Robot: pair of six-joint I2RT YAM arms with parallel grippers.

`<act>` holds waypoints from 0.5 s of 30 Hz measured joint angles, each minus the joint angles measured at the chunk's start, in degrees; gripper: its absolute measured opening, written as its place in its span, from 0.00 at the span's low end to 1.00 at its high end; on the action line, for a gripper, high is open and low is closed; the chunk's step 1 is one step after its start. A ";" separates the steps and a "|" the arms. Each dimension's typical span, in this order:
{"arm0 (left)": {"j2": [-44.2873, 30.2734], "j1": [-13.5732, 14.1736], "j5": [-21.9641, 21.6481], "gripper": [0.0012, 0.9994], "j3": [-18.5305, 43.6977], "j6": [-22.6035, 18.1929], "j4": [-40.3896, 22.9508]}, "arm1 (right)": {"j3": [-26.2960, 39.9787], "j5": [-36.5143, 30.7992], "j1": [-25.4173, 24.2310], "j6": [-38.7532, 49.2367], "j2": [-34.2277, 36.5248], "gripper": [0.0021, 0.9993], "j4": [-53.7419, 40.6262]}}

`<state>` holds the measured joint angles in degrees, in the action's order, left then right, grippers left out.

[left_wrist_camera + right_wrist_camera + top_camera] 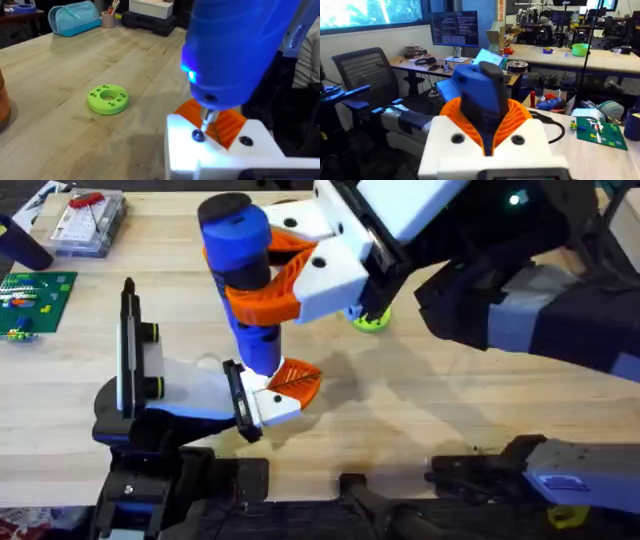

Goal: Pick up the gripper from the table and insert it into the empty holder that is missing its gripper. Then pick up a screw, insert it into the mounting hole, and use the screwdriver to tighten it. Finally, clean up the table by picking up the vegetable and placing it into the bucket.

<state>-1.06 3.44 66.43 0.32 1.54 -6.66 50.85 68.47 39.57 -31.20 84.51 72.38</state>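
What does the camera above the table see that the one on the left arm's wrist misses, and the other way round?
Only the overhead camera takes in a green toy-brick baseplate and a clear plastic box of red tools at the far left of the light wooden plank table, plus the right claw clamped on the driver.

Only the left wrist camera shows the thin metal bit meeting a small dark screw, and a teal pouch behind.

Both show the fat bright blue powered screwdriver and the lime green round disc with holes.
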 joint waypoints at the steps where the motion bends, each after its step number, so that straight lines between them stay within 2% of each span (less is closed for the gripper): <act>1: 0.00 0.00 -0.02 0.01 0.00 0.00 0.00 | 0.00 0.02 0.00 0.13 0.00 0.04 0.02; 15: 0.00 0.00 0.00 0.01 0.00 0.00 0.00 | 0.00 0.87 0.00 1.70 0.00 0.04 -2.37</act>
<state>-1.06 3.44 66.43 0.32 1.54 -6.66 50.85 69.34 39.57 -29.50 84.51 70.01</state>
